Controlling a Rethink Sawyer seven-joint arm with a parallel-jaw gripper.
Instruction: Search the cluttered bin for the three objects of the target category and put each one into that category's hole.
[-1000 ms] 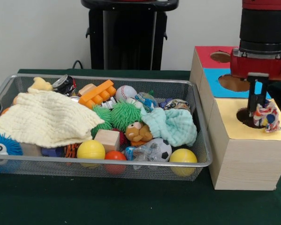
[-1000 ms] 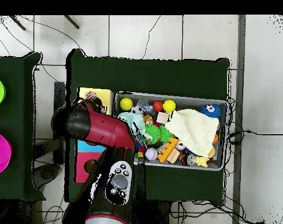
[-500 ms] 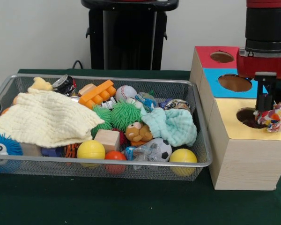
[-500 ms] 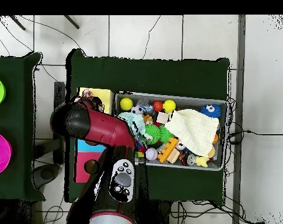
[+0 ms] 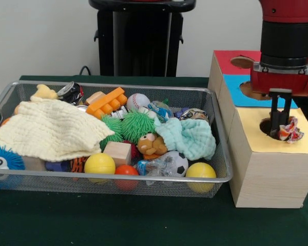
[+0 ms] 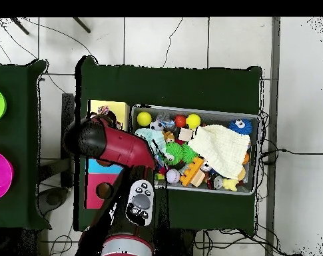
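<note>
One floral cloth piece (image 5: 289, 129) lies bunched at the right rim of the dark round hole (image 5: 266, 125) in the yellow top (image 5: 297, 147) of the wooden box. It also shows in the overhead view (image 6: 102, 110). My gripper (image 5: 278, 128) points straight down into the hole just left of the cloth, its fingers slightly apart and not holding it. The wire mesh bin (image 5: 143, 180) stands left of the box, full of toys. A small multicoloured piece (image 5: 160, 109) lies at the bin's back; I cannot tell if it is cloth. In the overhead view the arm (image 6: 117, 147) hides the gripper.
A pale-yellow waffle cloth (image 5: 49, 128) covers the bin's left part and a mint-green one (image 5: 187, 137) lies at its right. Balls, a wooden block (image 5: 117, 152) and an orange brick (image 5: 107, 101) fill the rest. Blue-topped (image 5: 235, 88) and red-topped (image 5: 225, 60) boxes stand behind the yellow one.
The gripper rose off the cloth, then came back down into the hole. The floral cloth stayed at the hole's rim and now sits a little lower and more bunched.
</note>
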